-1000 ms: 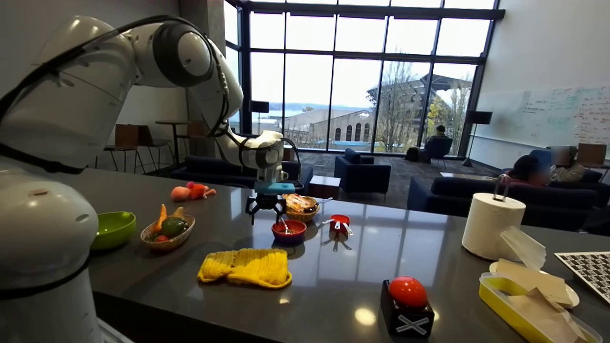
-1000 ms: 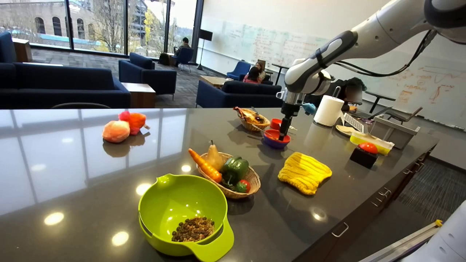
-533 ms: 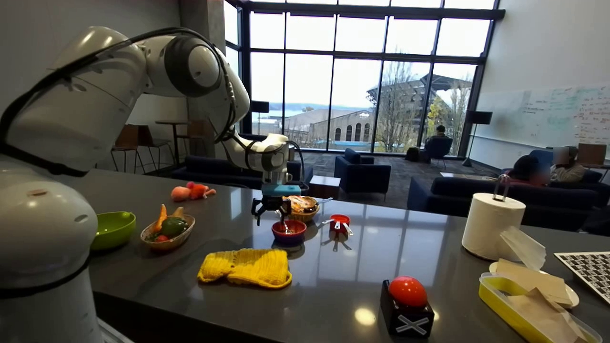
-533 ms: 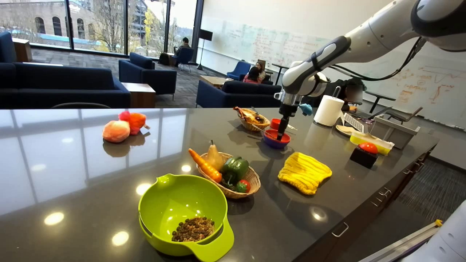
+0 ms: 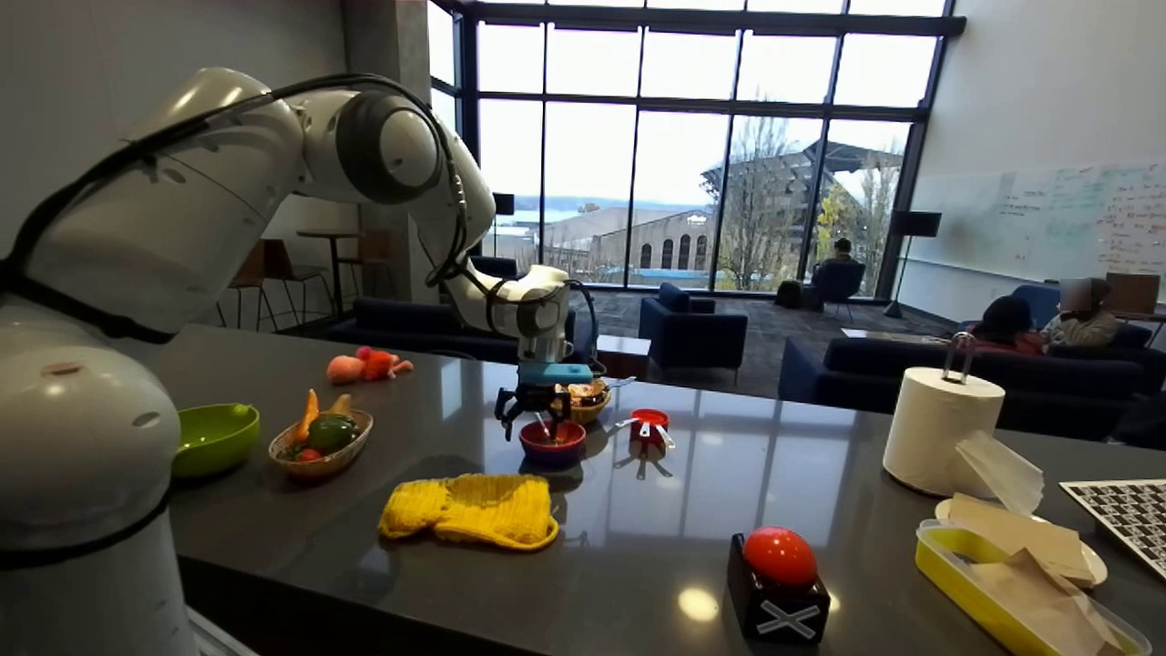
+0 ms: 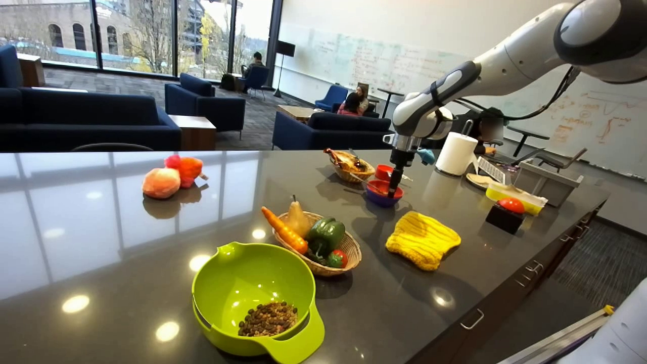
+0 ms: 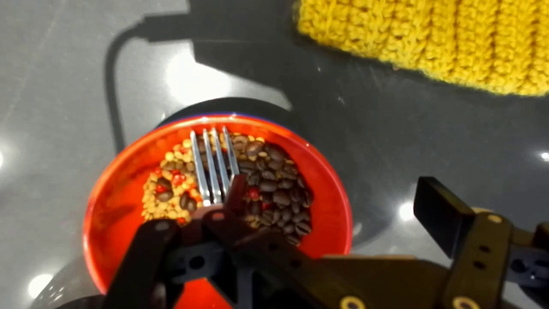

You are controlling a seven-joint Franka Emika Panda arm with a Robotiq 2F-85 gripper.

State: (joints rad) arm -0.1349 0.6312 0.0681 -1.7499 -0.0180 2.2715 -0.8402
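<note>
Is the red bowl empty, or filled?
Partly filled: the wrist view shows dark beans and yellowish grains inside the red bowl.

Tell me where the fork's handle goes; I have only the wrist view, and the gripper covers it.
Observer: In an exterior view, the fork's handle slants up and out past the rim of the red bowl.
Operator: Name one thing standing near that bowl, outside my picture.
Observer: A red cup; in an exterior view a gap parts it from the bowl.
Operator: Report on any other bowl.
Observer: A green bowl holds a dark-and-tan mix.
</note>
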